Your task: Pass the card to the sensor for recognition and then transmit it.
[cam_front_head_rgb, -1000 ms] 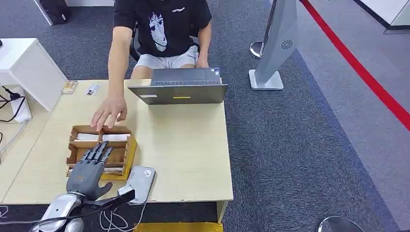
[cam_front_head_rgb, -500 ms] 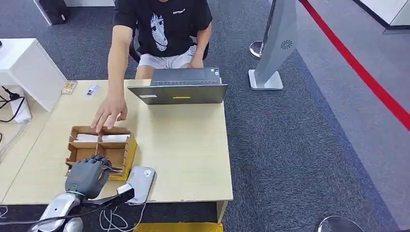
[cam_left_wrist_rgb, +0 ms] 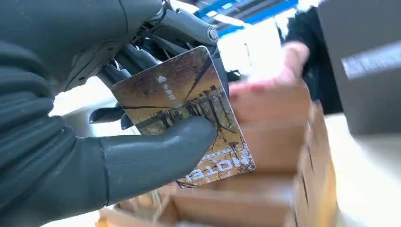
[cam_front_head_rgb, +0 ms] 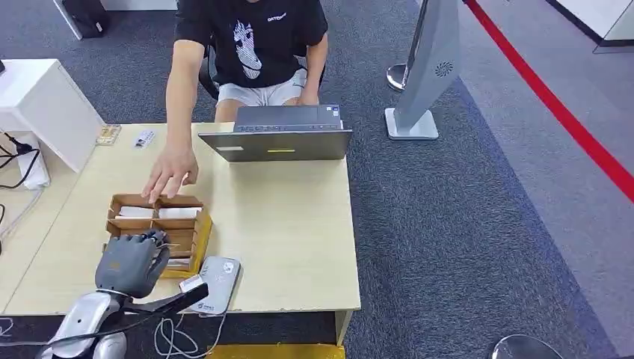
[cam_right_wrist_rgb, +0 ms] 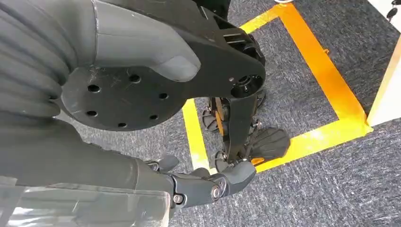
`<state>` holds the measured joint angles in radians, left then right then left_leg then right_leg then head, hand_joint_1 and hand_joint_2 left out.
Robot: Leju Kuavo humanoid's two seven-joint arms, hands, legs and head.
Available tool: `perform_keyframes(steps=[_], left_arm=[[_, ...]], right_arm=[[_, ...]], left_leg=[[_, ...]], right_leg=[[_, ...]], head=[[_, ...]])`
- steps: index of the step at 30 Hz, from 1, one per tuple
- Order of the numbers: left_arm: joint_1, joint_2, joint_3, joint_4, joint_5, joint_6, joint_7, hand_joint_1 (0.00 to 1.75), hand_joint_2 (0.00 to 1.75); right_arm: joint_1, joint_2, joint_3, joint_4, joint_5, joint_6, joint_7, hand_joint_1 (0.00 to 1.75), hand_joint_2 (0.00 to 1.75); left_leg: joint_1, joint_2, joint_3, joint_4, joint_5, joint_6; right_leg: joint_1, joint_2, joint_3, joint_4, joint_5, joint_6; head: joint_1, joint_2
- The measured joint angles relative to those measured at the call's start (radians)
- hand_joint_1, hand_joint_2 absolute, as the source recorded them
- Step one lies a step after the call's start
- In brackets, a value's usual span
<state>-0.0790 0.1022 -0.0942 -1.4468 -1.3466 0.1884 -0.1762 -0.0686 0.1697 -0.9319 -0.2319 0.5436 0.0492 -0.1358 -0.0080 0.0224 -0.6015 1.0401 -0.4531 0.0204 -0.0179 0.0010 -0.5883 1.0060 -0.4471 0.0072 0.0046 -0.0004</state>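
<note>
My left hand (cam_front_head_rgb: 133, 263) hovers over the near end of a brown cardboard card box (cam_front_head_rgb: 202, 230) on the wooden table. In the left wrist view its thumb (cam_left_wrist_rgb: 156, 156) and fingers pinch a brown printed card (cam_left_wrist_rgb: 184, 109) above the box (cam_left_wrist_rgb: 279, 142). A grey-white card sensor (cam_front_head_rgb: 217, 283) lies on the table just right of that hand, near the front edge. My right hand (cam_right_wrist_rgb: 142, 94) hangs beside my body over the floor, fingers apart and holding nothing.
A person sits behind the table, one hand (cam_front_head_rgb: 170, 173) resting at the box's far end. An open grey laptop (cam_front_head_rgb: 277, 138) stands at the table's back. Cables (cam_front_head_rgb: 176, 340) hang at the front edge. A white cabinet (cam_front_head_rgb: 41, 105) stands at left.
My left hand's fingers, stretched flat over the box a second ago, have curled closed on a card. The hand has moved slightly away from me and to the left.
</note>
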Motion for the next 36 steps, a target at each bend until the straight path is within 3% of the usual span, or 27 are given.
perform_keyframes(steps=[9,28,36], left_arm=[[-0.005,-0.016,0.017,-0.081,0.001,0.004,0.01,1.75,1.75],[-0.05,-0.023,0.092,-0.08,0.01,0.003,0.03,1.75,1.75],[-0.168,0.014,0.166,0.0,-0.027,-0.046,0.066,1.75,1.75]], right_arm=[[0.0,0.002,-0.008,-0.002,0.011,0.0,0.0,0.0,1.75],[-0.001,0.004,-0.008,-0.005,0.04,0.005,0.0,0.0,1.75],[-0.002,0.004,-0.008,-0.005,0.082,0.016,0.005,0.0,1.75]], left_leg=[[0.0,0.0,0.0,0.0,0.001,-0.001],[0.0,0.0,-0.001,0.0,0.001,-0.001],[0.001,0.0,-0.004,0.0,0.004,-0.003]], right_leg=[[0.0,0.0,0.0,0.0,0.001,0.0],[0.0,0.0,-0.001,0.0,0.001,0.001],[0.002,0.0,-0.005,0.0,0.004,-0.002]], head=[[0.0,0.0],[0.0,0.0],[0.0,0.0]])
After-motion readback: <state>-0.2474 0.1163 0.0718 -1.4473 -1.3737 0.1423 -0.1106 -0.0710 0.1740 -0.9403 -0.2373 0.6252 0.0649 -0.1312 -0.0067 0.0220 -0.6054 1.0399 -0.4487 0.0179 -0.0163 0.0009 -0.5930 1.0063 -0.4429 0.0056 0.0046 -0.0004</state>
